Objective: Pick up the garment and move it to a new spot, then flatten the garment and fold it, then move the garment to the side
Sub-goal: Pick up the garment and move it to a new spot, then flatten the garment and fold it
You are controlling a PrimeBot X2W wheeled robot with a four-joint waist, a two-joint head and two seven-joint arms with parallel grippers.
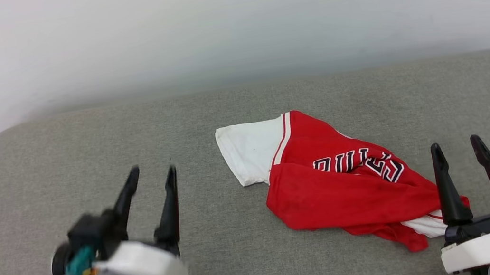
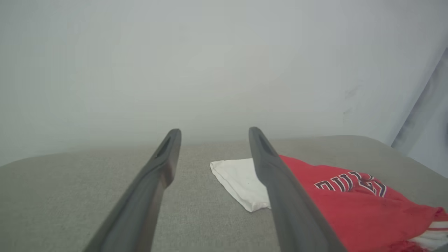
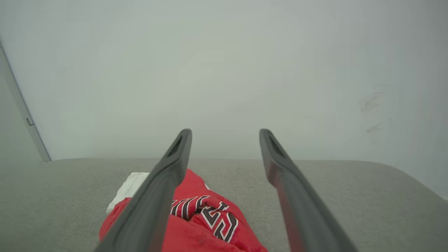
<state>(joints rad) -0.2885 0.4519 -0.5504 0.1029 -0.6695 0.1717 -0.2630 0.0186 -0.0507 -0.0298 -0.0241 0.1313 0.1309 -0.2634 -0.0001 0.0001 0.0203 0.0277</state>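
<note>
At the lower left of the head view, the left gripper (image 1: 152, 173) hovers over bare grey woven padding (image 1: 59, 149), its 2 dark tapered fingers spread and empty. Right of centre, the garment (image 1: 342, 181) lies in a crumpled heap. It is thin, limp red knit with a white sleeve and striped trim poking toward the upper left, and folds break up its black, white-edged lettering. At the lower right, the right gripper (image 1: 455, 144) is spread and empty at the heap's end. Flattening, folding and setting aside all appear to remain.
</note>
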